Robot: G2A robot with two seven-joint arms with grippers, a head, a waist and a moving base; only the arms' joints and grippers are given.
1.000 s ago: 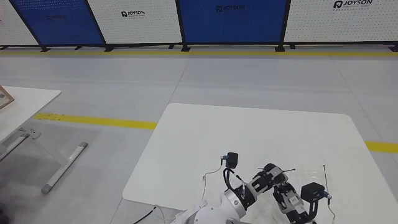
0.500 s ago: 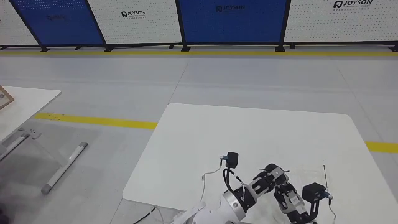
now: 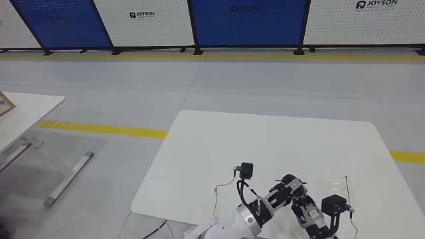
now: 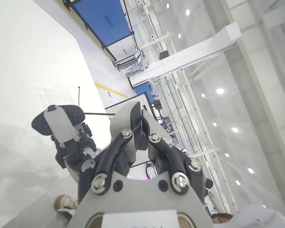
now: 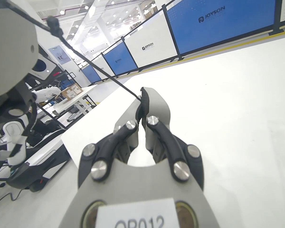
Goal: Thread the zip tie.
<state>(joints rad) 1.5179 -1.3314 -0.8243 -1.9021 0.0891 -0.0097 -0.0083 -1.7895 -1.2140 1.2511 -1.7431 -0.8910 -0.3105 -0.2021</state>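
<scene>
A thin black zip tie (image 5: 95, 66) stretches between my two grippers, well above the white table (image 3: 265, 146) near its front edge. My right gripper (image 5: 142, 103) is shut on one end of the strap. From there the strap rises to its small head (image 5: 53, 24) and continues to a finger (image 5: 11, 36) of the left gripper. My left gripper (image 4: 141, 117) is shut on the strap as well. From the left wrist, the right gripper (image 4: 61, 117) shows close by with the zip tie (image 4: 98, 114) bridging the gap and another zip tie lying on the table beyond. From above, the left gripper (image 3: 292, 186) and right gripper (image 3: 337, 207) sit side by side.
Bare table surface extends ahead of both grippers to the far edge. Another white table (image 3: 26, 116) stands off to the far left. Blue and white partition panels (image 3: 246, 10) line the back of the room behind a yellow floor line (image 3: 99, 129).
</scene>
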